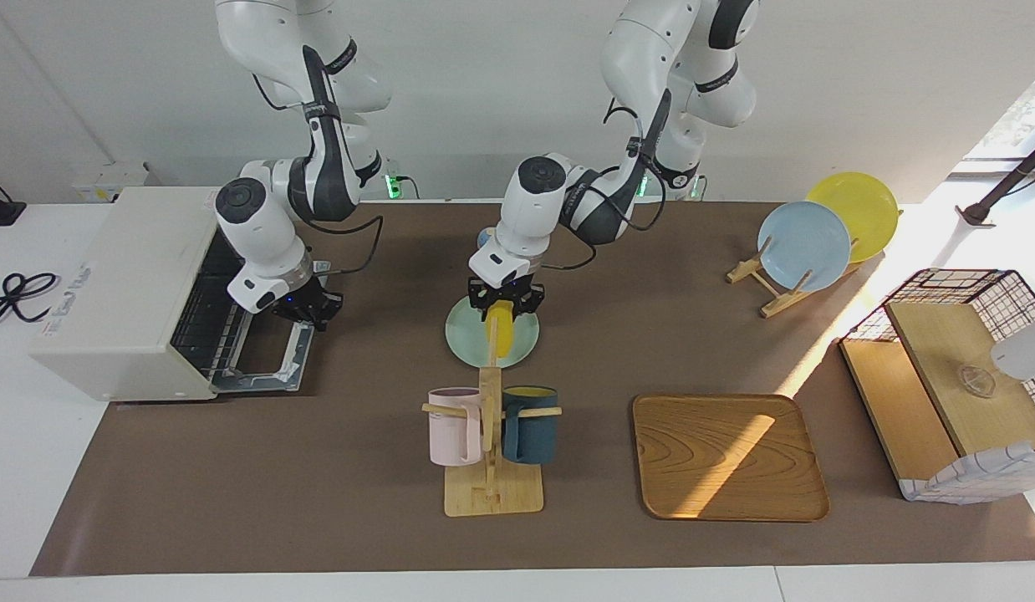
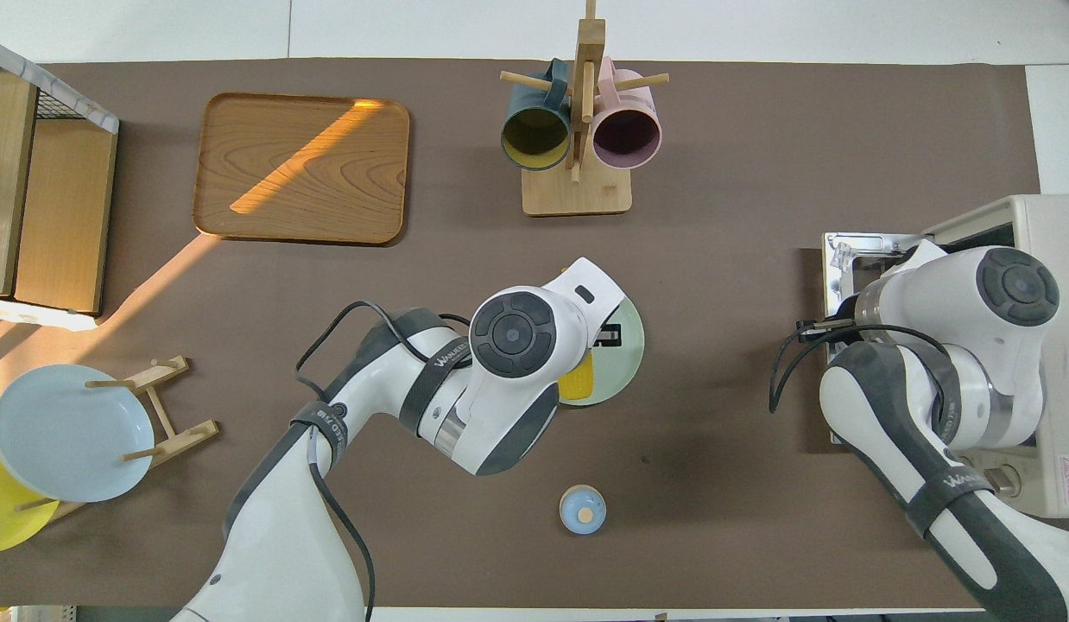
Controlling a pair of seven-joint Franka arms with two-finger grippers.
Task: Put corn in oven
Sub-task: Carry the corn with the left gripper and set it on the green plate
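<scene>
The yellow corn lies about level in my left gripper, which is shut around its middle. It is over the green plate in the middle of the table. In the overhead view the left arm covers most of the corn. The off-white oven stands at the right arm's end of the table. Its door lies folded down flat and the wire rack inside shows. My right gripper is shut at the door's outer edge, pressing on it with empty fingers.
A wooden mug rack with a pink and a dark blue mug stands farther from the robots than the green plate. Beside it lies a wooden tray. A small blue bell is near the robots. A plate stand and wire basket occupy the left arm's end.
</scene>
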